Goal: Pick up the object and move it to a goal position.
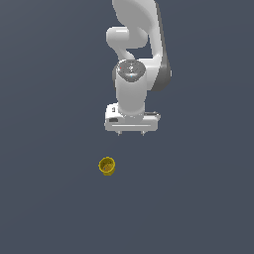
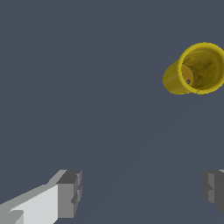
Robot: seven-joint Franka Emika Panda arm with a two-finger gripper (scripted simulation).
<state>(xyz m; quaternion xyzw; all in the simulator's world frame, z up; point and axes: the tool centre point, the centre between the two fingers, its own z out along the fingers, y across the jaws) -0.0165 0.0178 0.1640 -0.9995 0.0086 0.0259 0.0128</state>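
Although nothing is yet held, the end effector (image 1: 131, 133) is seen spread wide and empty, its fingers (image 2: 69, 194) well apart. Beyond it the object (image 1: 107, 166), a small yellow cup, is found resting on the surface (image 1: 44, 198), off to the exterior view's left of the fingers. It is judged light, stiff and thin-walled; its outer sides are best pinched. The dark, plain surface is seen stretching beyond.

text: none legible | labels: none | brands: none | numbers: none | signs: none
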